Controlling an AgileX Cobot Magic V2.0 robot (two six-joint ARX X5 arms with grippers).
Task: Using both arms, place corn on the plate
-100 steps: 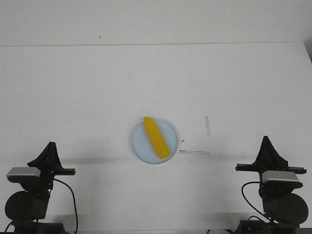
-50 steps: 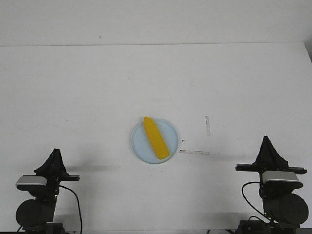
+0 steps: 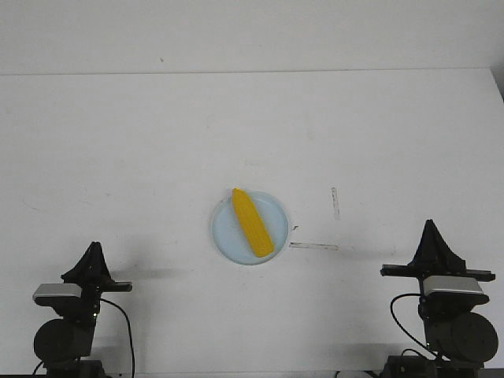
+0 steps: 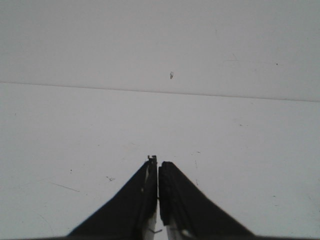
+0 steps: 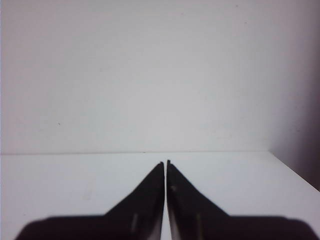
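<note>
In the front view the yellow corn (image 3: 253, 223) lies diagonally on the pale blue plate (image 3: 224, 236) near the table's middle. My left gripper (image 3: 94, 249) sits at the near left, far from the plate, shut and empty. My right gripper (image 3: 430, 226) sits at the near right, also shut and empty. In the left wrist view the left gripper (image 4: 158, 161) has its jaws together over bare table. In the right wrist view the right gripper (image 5: 165, 162) has its jaws together too. Neither wrist view shows the corn or the plate.
Two thin grey tape marks lie right of the plate, one along the table (image 3: 313, 246) and one running away from me (image 3: 335, 202). The white table's far edge meets a white wall. The table's right edge shows in the right wrist view (image 5: 295, 175).
The left arm has lowered. The right arm, the corn and the plate have not moved.
</note>
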